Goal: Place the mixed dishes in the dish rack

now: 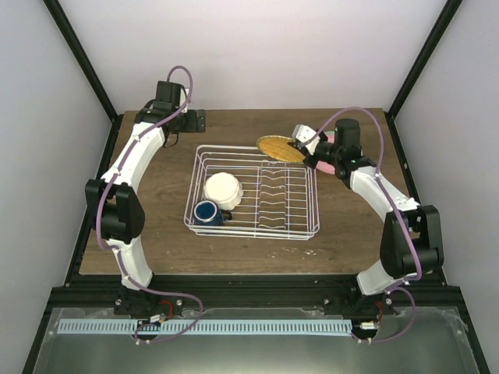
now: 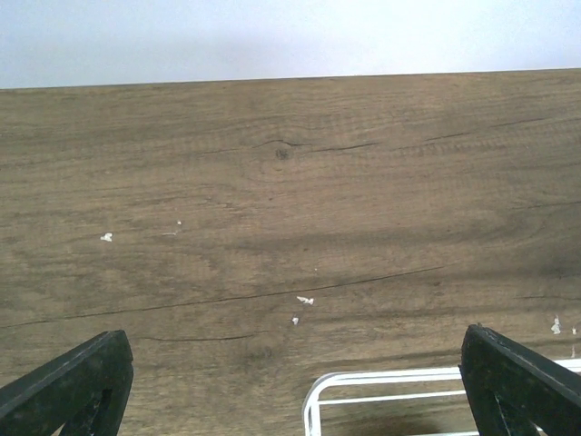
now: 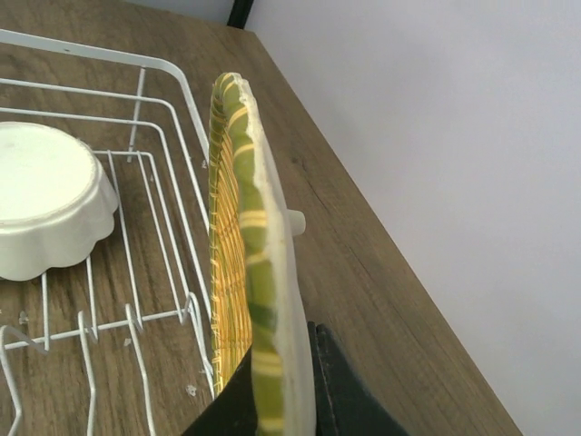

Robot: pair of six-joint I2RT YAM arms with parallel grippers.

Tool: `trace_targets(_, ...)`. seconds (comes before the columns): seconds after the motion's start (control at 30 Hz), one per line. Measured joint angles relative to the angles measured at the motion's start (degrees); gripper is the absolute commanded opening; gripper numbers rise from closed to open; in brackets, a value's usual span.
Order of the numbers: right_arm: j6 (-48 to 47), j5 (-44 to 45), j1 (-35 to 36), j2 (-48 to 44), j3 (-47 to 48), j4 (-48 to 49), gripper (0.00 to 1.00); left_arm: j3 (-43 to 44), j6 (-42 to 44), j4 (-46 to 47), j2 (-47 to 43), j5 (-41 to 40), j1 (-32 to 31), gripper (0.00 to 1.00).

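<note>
The white wire dish rack [image 1: 252, 192] stands mid-table; its corner shows in the left wrist view [image 2: 363, 386] and its wires in the right wrist view [image 3: 154, 182]. A cream-white bowl [image 1: 222, 189] lies upside down in its left part, seen also in the right wrist view [image 3: 45, 204], with the dark blue mug [image 1: 207, 213] beside it. My right gripper [image 1: 299, 143] is shut on the rim of the yellow-orange grid plate [image 1: 281, 148], held on edge above the rack's far right corner [image 3: 238, 245]. A pink plate [image 1: 321, 161] lies under the right arm. My left gripper [image 2: 295, 391] is open and empty over bare wood beyond the rack's far left corner.
A black bracket [image 1: 193, 119] sits at the table's far left edge. Black frame posts [image 1: 78, 54] rise at both back corners. Small white crumbs [image 2: 304, 301] lie on the wood. The pale green plate's rim shows from under the pink plate.
</note>
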Motion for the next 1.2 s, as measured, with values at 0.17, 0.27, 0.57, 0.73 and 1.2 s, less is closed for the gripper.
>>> trace_targets(0.17, -2.7, -1.4, 1.3, 0.0, 0.0, -0.7, 0.01, 0.0, 0.0, 0.0, 0.0, -0.1, 0.2, 1.0)
trace_targets(0.27, -3.9, -2.0, 2.0, 0.1, 0.0, -1.2, 0.01, 0.0, 0.0, -0.1, 0.0, -0.1, 0.3, 1.0)
trace_targets(0.57, -8.0, -1.3, 5.5, 2.9, 0.0, -1.3, 0.01, 0.0, -0.2, -0.1, 0.0, -0.1, 0.5, 1.0)
trace_targets(0.73, -8.4, 0.0, 6.2, 5.4, 0.0, -1.3, 0.08, 0.0, -0.2, -0.1, 0.0, -0.1, 0.7, 1.0)
trace_targets(1.2, -7.9, 3.3, 6.2, 7.3, 0.8, -4.5, 0.56, 0.0, -0.2, -0.2, 0.1, 0.0, 1.4, 1.0)
